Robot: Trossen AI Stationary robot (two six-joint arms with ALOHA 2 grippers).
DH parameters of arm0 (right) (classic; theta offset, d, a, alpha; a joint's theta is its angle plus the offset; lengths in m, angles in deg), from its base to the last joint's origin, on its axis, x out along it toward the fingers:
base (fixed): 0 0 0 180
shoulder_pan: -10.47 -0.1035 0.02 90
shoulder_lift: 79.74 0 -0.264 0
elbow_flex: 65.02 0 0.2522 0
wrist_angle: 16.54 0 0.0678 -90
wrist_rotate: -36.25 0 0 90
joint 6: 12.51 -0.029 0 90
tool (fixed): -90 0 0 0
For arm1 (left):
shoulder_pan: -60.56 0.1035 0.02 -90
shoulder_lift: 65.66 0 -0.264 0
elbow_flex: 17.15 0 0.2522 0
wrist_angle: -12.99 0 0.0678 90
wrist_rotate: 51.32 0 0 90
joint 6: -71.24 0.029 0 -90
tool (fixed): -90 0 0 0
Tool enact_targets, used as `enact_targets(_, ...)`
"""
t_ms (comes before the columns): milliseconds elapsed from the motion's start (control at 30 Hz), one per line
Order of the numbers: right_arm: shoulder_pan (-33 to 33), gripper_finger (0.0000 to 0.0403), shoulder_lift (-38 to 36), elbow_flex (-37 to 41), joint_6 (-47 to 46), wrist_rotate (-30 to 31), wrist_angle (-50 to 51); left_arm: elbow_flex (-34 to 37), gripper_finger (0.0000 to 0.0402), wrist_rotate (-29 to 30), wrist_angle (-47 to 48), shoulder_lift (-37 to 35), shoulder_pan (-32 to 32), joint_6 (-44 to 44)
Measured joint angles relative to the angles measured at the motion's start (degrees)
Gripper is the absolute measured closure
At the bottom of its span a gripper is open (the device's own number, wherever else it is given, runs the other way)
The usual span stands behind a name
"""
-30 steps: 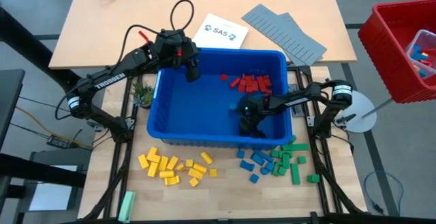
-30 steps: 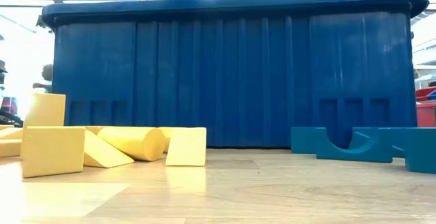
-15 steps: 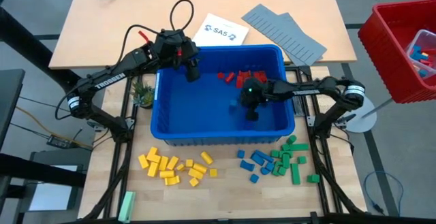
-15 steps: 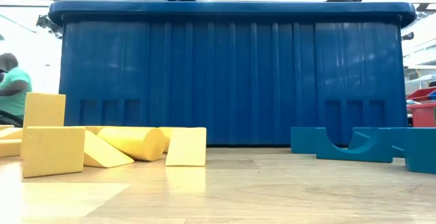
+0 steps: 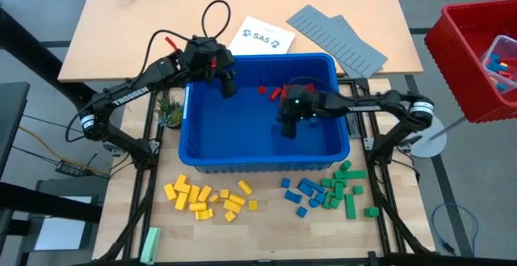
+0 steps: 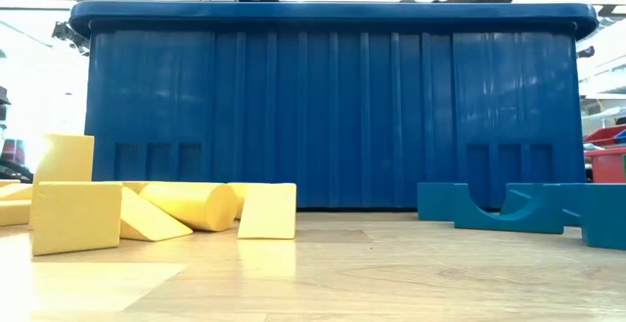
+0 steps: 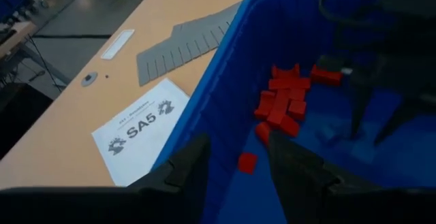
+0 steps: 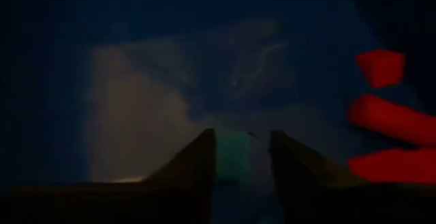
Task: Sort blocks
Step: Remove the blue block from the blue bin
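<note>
A big blue bin (image 5: pixel 258 164) stands mid-table. A cluster of red blocks (image 7: pixel 283 101) lies on its floor toward the far right. My right gripper (image 5: pixel 289 128) hangs inside the bin just near of them. Its fingers are open in the right wrist view (image 8: pixel 242 161), with a blue block between them and the red blocks (image 8: pixel 388 118) off to one side. My left gripper (image 5: pixel 229 88) hovers open over the bin's far left corner, holding nothing (image 7: pixel 238 161). Yellow blocks (image 5: pixel 208 199), blue blocks (image 5: pixel 303 192) and green blocks (image 5: pixel 343 189) lie in groups before the bin.
A red crate (image 5: pixel 472 56) with more pieces stands off the table's right side. Grey ridged panels (image 5: pixel 339 35) and a printed sheet (image 5: pixel 260 38) lie behind the bin. A pale green bar (image 5: pixel 150 244) lies at the near left corner.
My right gripper has risen from the bin's near right floor and gone toward the far edge and left, up to the red blocks, rolling its wrist. The bin, tipped at first in the low view, has settled back level.
</note>
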State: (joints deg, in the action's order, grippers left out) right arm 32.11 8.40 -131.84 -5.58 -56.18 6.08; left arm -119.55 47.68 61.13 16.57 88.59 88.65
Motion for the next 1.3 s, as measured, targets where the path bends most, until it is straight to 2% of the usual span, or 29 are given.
enact_targets(100,-0.33,0.0232,4.20,0.03,0.13,-0.58,-3.66,0.00,0.0243,-0.02,0.53,0.00,0.00,-0.08)
enact_targets(233,-0.87,0.0179,7.27,-0.14,0.14,-0.62,-4.22,0.00,0.0243,-0.01,0.30,0.00,0.00,-0.08)
enact_targets(433,-0.92,0.0144,8.41,-0.16,-0.62,-0.60,-4.27,-0.01,0.0243,-0.02,0.22,0.00,0.00,-0.11)
enact_targets(567,-0.91,0.0168,8.41,-0.20,-0.14,-0.53,-4.26,0.00,0.0243,-0.04,-0.63,0.00,0.00,-0.11)
enact_targets(800,-0.91,0.0291,8.38,-0.20,0.77,-2.93,-4.20,-0.01,0.0243,-0.04,-3.74,0.00,0.00,-0.11)
enact_targets(933,-0.89,0.0292,7.72,-0.18,0.79,-3.60,-3.95,0.00,0.0243,-0.04,-6.52,0.00,0.00,-0.11)
enact_targets(1033,-0.89,0.0292,4.62,-0.18,0.77,-3.12,-4.03,0.00,0.0243,-0.02,-8.71,0.00,0.00,-0.11)
enact_targets(1200,-1.54,0.0292,-5.24,-0.18,0.06,-2.37,-4.00,0.00,0.0243,-0.04,-12.33,0.00,0.00,-0.11)
enact_targets(1300,-3.58,0.0292,-12.87,-0.18,-4.10,-2.70,-4.07,0.00,0.0243,-0.02,-14.24,0.00,0.00,-0.11)
